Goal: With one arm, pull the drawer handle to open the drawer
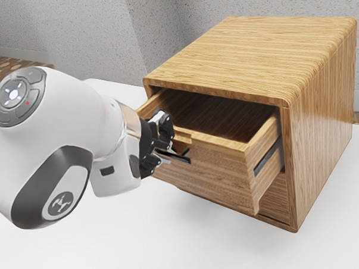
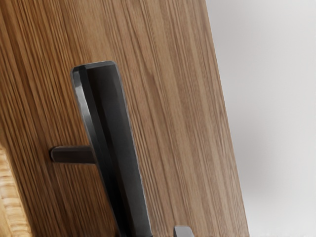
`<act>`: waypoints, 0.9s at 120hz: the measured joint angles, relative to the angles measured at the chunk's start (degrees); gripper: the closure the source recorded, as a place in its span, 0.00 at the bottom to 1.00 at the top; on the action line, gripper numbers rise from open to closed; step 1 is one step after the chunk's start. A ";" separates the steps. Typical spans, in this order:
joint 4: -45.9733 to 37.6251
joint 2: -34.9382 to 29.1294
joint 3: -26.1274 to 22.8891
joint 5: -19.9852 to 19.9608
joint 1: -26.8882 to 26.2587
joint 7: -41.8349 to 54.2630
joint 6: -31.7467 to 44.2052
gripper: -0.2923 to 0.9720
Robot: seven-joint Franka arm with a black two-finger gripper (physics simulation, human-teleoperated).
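A wooden cabinet [image 1: 253, 54] stands on the white table [image 1: 190, 241]. Its drawer [image 1: 223, 171] is pulled partway out toward the exterior view's left, and its bare inside [image 1: 220, 118] shows. A dark metal bar handle [image 1: 179, 158] sticks out from the drawer front. My black gripper [image 1: 167, 153] sits right at that handle, shut on it with a finger on either side. Up close in the wrist view, the handle [image 2: 111, 148] runs along the wood-grain drawer front [image 2: 168, 98], one fingertip [image 2: 182, 231] showing beside it.
A dark slide rail [image 1: 269, 159] runs along the drawer's side inside the cabinet opening. My bulky white arm [image 1: 49, 152] fills the exterior view's left. Grey walls stand behind, and open table surface lies in front of the cabinet.
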 joint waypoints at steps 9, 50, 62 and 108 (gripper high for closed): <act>-0.74 -1.11 0.05 -0.19 0.02 -0.02 -0.24 0.78; -3.16 -5.94 0.04 -1.86 -0.02 -0.04 -1.16 0.85; -3.70 -7.32 0.04 -2.49 -0.09 -0.03 -1.67 0.84; -5.78 -12.32 0.05 -3.86 -0.21 -0.10 -4.59 0.74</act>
